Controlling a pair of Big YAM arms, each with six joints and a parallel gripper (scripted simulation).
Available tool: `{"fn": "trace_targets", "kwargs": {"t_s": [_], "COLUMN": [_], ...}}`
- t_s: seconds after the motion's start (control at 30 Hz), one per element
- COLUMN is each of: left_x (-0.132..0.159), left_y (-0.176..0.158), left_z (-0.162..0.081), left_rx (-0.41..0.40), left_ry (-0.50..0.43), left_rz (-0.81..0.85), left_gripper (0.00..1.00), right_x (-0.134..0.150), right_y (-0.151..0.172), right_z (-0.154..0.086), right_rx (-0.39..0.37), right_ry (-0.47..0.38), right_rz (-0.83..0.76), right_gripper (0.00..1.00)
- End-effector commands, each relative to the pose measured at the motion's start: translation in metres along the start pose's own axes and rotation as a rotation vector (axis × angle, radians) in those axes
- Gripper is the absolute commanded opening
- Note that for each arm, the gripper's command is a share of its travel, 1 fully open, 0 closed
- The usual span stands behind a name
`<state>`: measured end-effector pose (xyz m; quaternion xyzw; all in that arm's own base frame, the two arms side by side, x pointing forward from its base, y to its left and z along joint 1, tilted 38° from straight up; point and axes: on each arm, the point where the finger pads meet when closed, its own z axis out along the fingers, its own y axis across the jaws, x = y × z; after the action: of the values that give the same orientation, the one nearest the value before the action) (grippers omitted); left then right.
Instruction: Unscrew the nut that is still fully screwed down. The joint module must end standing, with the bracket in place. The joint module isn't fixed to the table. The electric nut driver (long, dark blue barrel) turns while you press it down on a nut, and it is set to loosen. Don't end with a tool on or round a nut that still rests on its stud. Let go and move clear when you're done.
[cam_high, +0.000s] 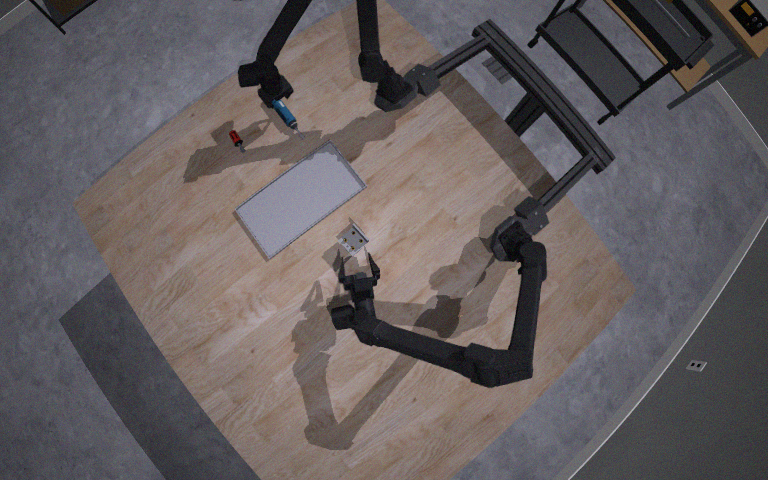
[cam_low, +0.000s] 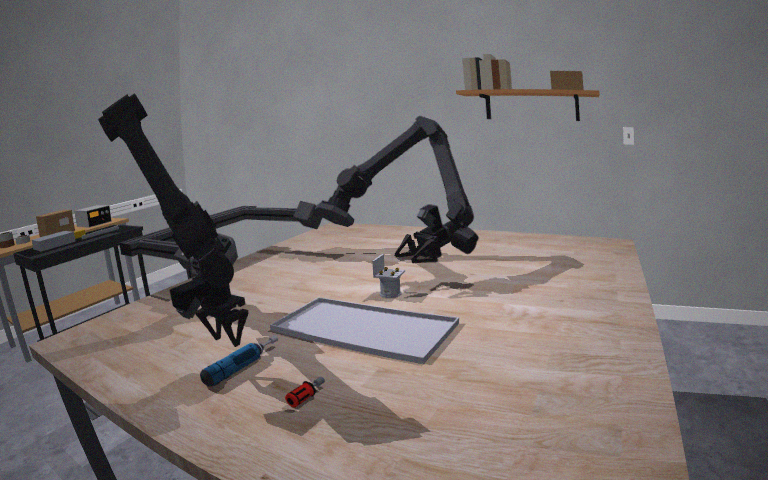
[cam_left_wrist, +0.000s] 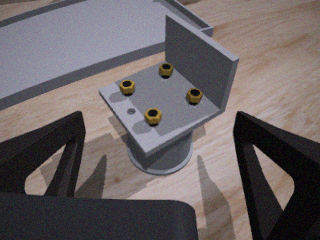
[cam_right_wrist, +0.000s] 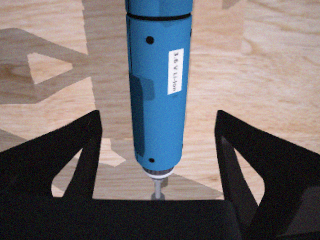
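Observation:
The joint module (cam_low: 389, 287) (cam_left_wrist: 175, 145) stands upright. The grey bracket (cam_high: 353, 240) (cam_low: 377, 266) (cam_left_wrist: 160, 95) lies on top, its flange upright. Several brass nuts sit on the bracket's studs, among them a front nut (cam_left_wrist: 153, 116) and a left nut (cam_left_wrist: 127, 87); I cannot tell which is fully down. My left gripper (cam_high: 356, 260) (cam_low: 406, 255) (cam_left_wrist: 159, 121) is open and empty beside the module. The blue electric nut driver (cam_high: 284, 114) (cam_low: 232, 363) (cam_right_wrist: 159, 90) lies on the table. My right gripper (cam_low: 227, 341) (cam_right_wrist: 158, 120) is open above it, one finger on each side of the barrel in the wrist view.
A shallow grey tray (cam_high: 300, 203) (cam_low: 368, 331) (cam_left_wrist: 75, 55) lies between the driver and the joint module. A short red hand driver (cam_high: 235, 137) (cam_low: 300, 394) lies near the electric driver. The tray's near corner stands close to the module.

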<state>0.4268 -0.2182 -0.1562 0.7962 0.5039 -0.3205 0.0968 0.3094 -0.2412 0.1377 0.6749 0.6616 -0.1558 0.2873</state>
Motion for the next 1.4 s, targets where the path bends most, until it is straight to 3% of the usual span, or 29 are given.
{"fn": "trace_targets", "kwargs": {"t_s": [0.0,1.37], "left_x": [-0.026,-0.102], "left_y": [0.000,0.000], "left_z": [-0.002,-0.022], "left_rx": [0.013,0.008], "left_ry": [0.004,0.003], "left_rz": [0.014,0.018], "left_gripper": [0.86,0.86], "right_x": [-0.007,-0.007], "right_y": [0.008,0.008], "right_z": [-0.006,-0.006], "right_rx": [-0.014,-0.014], "right_ry": [-0.008,-0.008], "right_rz": [0.015,0.015], "right_gripper": [0.65,0.65]}}
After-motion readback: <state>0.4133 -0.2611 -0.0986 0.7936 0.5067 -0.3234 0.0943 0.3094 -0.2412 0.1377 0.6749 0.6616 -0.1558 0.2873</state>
